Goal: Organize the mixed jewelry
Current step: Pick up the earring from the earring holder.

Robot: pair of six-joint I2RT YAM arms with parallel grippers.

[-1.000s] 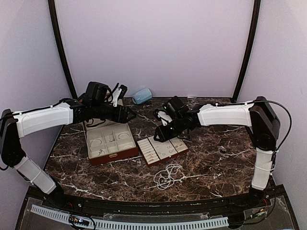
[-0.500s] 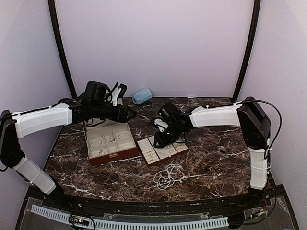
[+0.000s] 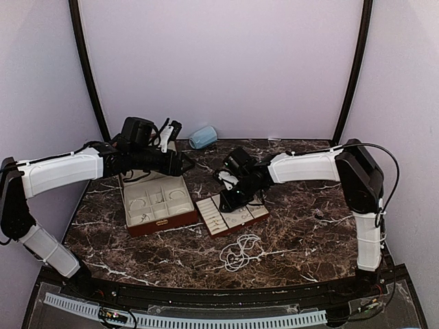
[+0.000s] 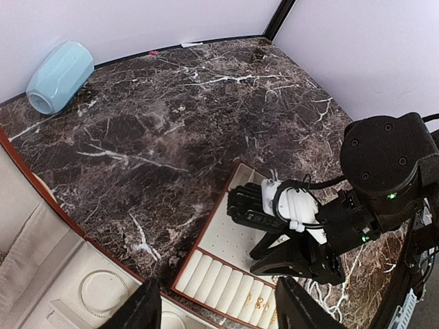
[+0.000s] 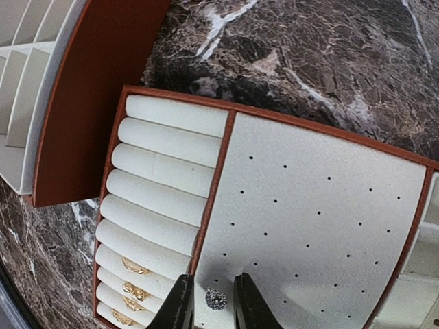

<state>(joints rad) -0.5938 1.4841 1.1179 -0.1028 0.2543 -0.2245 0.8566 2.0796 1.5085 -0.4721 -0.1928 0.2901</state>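
My right gripper hangs low over the pinhole pad of the small cream tray. Its fingers stand narrowly open on either side of a tiny sparkly earring that lies on the pad, with a thin gap on each side. Gold rings sit in the tray's roll slots. A pearl-like bead strand lies coiled on the marble in front of the tray. My left gripper hovers open and empty above the reddish-brown case, where a thin bangle rests in a compartment.
A pale blue rounded object lies on its side by the back wall. A tiny piece sits on the marble to the right. The case's wall runs close beside the tray's left edge.
The right arm has moved left and down onto the tray, and its fingers have narrowed around the earring. The left arm has not moved.
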